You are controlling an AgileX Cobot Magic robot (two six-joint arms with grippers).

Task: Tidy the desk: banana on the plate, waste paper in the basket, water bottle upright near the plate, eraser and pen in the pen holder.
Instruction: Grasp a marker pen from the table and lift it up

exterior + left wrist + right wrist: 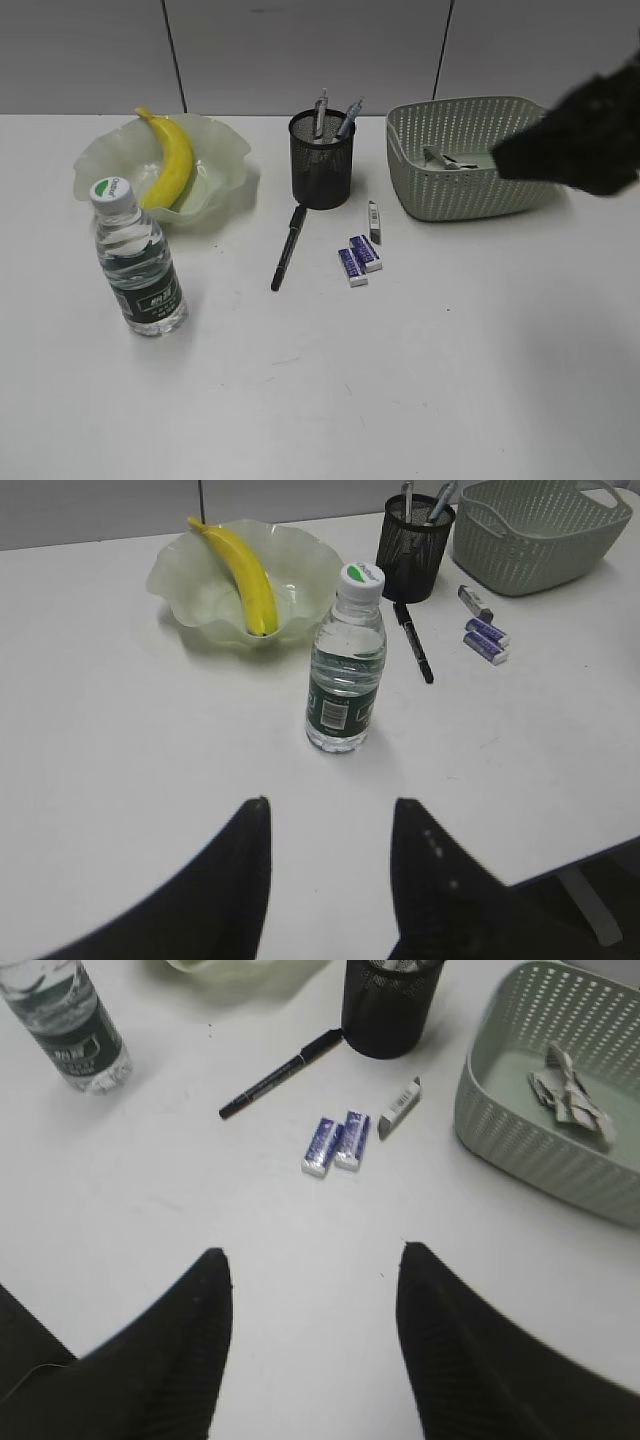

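The banana (pixel 172 160) lies in the plate (pixel 225 150), the waste paper (pixel 568 1095) sits in the basket (pixel 455 190), and the water bottle (pixel 137 258) stands upright on the counter (pixel 420 380) near the plate, so what seems left is the desk clutter by the pen holder (pixel 322 160): a black pen (pixel 289 247) lying with one end close to the holder's base, and three erasers just beside it, two blue-wrapped (pixel 358 260) and touching each other, one white with a grey sleeve (pixel 374 221) nearer the basket. The holder already carries two pens (leaving less room at its mouth). Both pincers are empty with jaws apart: the left pincer (pixel 328 865) hovers above bare counter short of the bottle, the right pincer (pixel 315 1320) above bare counter short of the erasers. The risks look plain: closing on the paired erasers may catch both or flick one away; the thin pen could roll from the jaws; a careless drop might tip the light holder.
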